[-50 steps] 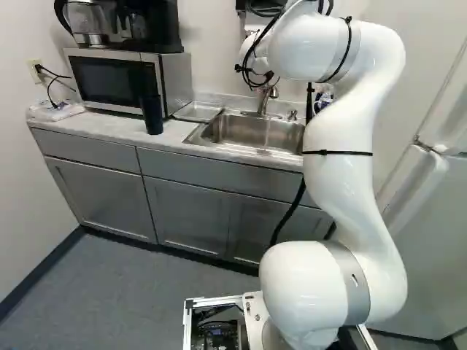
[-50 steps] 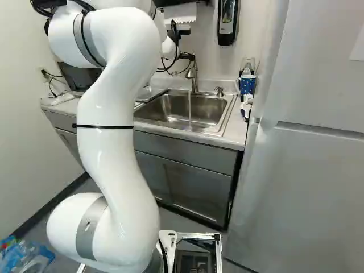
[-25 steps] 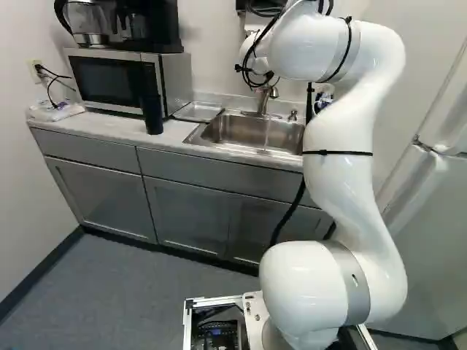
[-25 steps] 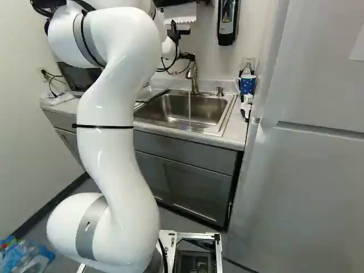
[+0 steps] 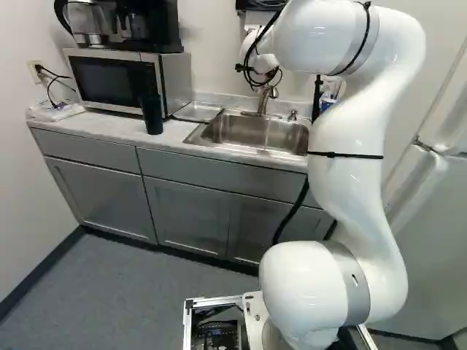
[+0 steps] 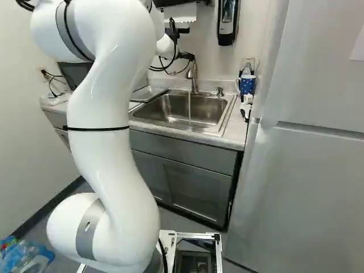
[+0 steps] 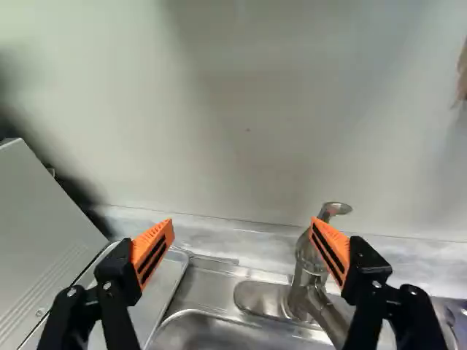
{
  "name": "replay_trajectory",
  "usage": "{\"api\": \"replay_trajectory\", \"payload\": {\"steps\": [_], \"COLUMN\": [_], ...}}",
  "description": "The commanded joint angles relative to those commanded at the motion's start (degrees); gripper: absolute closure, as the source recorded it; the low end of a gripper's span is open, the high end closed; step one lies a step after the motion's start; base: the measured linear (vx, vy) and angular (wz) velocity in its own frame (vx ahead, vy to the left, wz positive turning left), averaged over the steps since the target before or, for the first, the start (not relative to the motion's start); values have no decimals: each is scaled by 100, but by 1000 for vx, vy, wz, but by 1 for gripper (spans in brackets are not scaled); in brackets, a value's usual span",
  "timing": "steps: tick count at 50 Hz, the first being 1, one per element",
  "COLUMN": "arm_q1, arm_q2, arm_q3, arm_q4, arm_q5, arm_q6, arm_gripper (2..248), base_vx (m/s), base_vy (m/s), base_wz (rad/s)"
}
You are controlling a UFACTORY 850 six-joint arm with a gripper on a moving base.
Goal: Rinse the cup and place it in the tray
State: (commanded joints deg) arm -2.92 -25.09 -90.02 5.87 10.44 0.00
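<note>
A tall black cup [image 5: 152,114] stands upright on the counter, in front of the microwave. A blue dotted mug [image 6: 247,85] is at the counter's right end. The shallow metal tray [image 5: 197,111] lies between microwave and sink; part of the tray [image 7: 162,295] also shows in the wrist view. My gripper [image 7: 242,226] is open, facing the wall above the back of the sink, with nothing gripped. Below its fingers the faucet [image 7: 306,281] rises nearer one of them; any contact cannot be told. In the base views cables and the wrist obscure the gripper.
Water [image 6: 189,108] runs from the faucet into the sink [image 6: 165,108]. The microwave [image 5: 117,79] carries a coffee maker [image 5: 91,22]. A soap dispenser [image 6: 227,20] hangs on the wall. A tall white fridge [image 6: 307,182] stands right of the counter.
The arm's elbow and upper part have shifted back toward the base, rightward in the left base view and leftward in the right one. The base and the counter things have stayed put.
</note>
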Motion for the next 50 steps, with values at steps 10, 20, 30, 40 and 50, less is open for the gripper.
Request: {"api": "replay_trajectory", "payload": {"steps": [10,20,30,40,50], "arm_q1": [-7,-14,-38,-122,-229], "arm_q2": [294,618,913,1162,1411], "arm_q3": [347,637,860,1086,1281], "arm_q4": [0,0,0,0,0], "arm_q5": [0,0,0,0,0], "arm_q6": [0,0,0,0,0], "arm_gripper": [3,3,3,3,3], "base_vx": [0,0,0,0,0], "base_vy": [0,0,0,0,0], "base_wz": [0,0,0,0,0]}}
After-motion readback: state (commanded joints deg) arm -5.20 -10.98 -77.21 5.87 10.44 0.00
